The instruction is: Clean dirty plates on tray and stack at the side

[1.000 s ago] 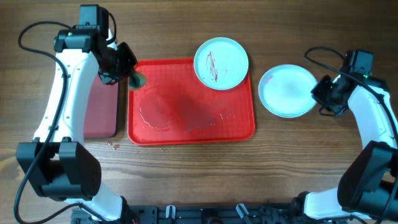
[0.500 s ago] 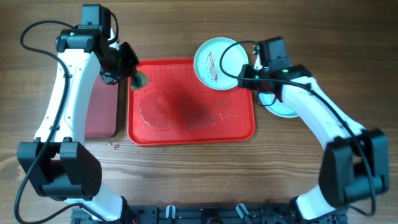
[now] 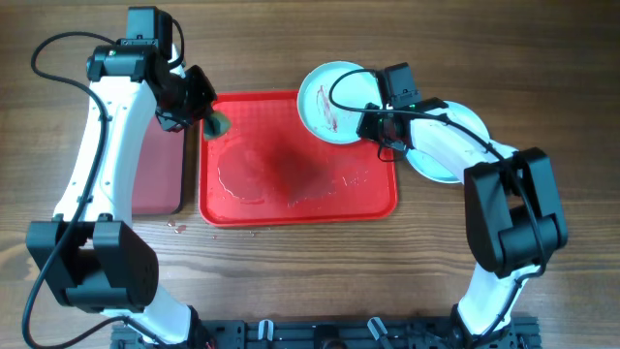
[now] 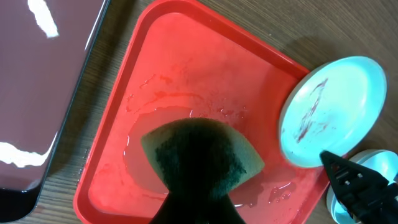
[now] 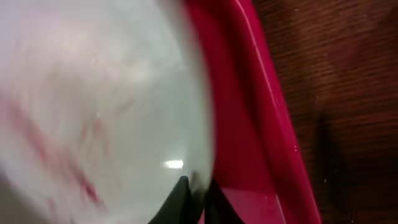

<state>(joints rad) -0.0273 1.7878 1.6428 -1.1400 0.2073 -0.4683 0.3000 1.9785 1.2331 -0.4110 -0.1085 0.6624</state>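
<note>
The left gripper (image 3: pixel 205 118) hangs over the far left corner of the red tray (image 3: pixel 378 189), its fingers closed on a dark green sponge (image 3: pixel 219 124). From the left wrist view the sponge (image 4: pixel 202 155) sits above a shallow puddle (image 4: pixel 149 118) on the tray floor; I cannot tell whether it touches the water. More wet streaks shine across the middle of the tray, and a few drops (image 3: pixel 176 228) lie on the wooden table (image 3: pixel 291 281) just off its near left corner.

The stained plate (image 3: pixel 329 97), pale blue with thin reddish scribbles, lies over the tray's far right corner, with its far edge out past the rim. The right gripper (image 3: pixel 373 124) is at the plate's right edge. In the right wrist view its fingertips (image 5: pixel 180 198) stand nearly together with the plate's rim between them, so it looks clamped on the plate.

To the right of the tray, a stack of plates (image 3: pixel 441 171) rests on the table, partly hidden under the right arm. A maroon tray (image 3: pixel 155 179) lies beside the red one on the left.
</note>
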